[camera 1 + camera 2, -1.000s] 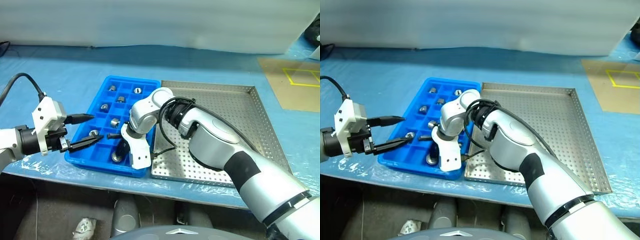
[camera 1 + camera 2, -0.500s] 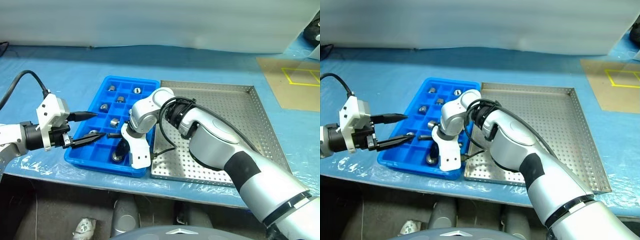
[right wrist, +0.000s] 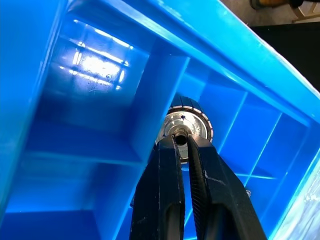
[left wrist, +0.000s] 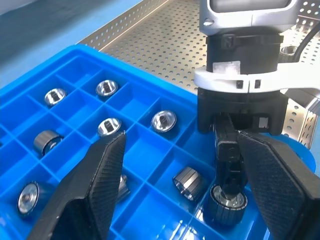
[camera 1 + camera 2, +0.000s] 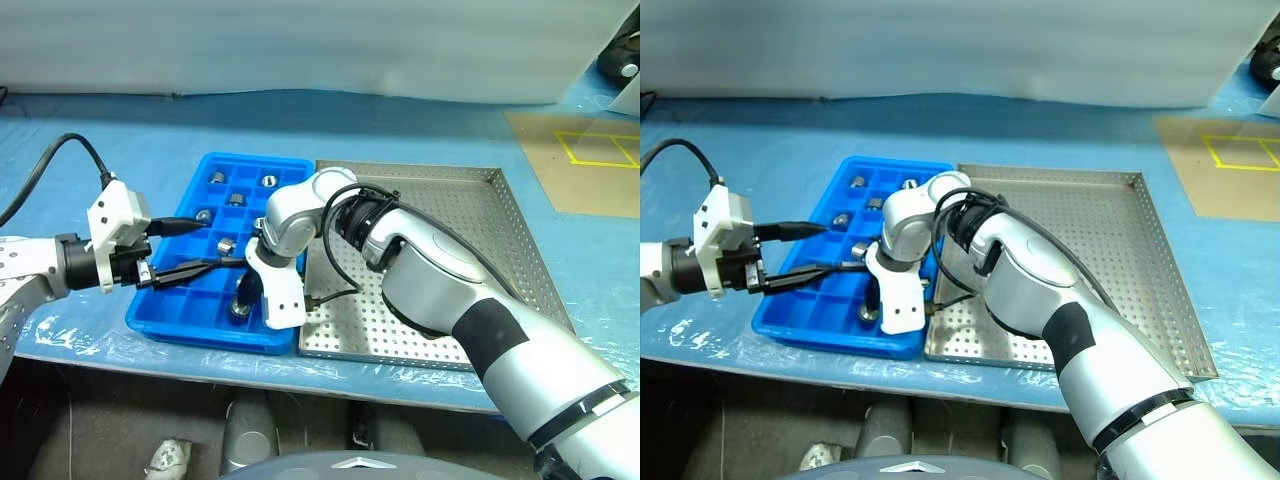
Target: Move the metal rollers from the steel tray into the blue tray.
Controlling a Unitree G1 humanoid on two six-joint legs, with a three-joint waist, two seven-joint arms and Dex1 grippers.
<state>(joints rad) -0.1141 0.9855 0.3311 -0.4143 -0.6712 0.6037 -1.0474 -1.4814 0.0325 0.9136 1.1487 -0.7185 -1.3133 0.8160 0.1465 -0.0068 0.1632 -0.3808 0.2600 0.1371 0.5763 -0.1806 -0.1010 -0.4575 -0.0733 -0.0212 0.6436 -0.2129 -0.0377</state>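
Right wrist view shows the right gripper (image 3: 181, 145) pinched shut, tips in a roller's (image 3: 184, 128) hole to seat it in the blue tray (image 3: 100, 130), while the left gripper (image 4: 180, 190) gapes empty alongside.

Eight metal rollers (image 4: 164, 120) lie in one blue tray (image 5: 165, 318), beside one steel tray (image 5: 480, 260).

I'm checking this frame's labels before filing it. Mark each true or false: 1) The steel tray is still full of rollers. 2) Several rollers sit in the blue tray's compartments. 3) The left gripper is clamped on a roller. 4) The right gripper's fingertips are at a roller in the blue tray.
1) False: the steel tray shows bare perforated floor.
2) True: metal rollers sit in the blue tray.
3) False: the left gripper is open, holding nothing.
4) True: the right gripper is shut, tips at a roller's central hole.
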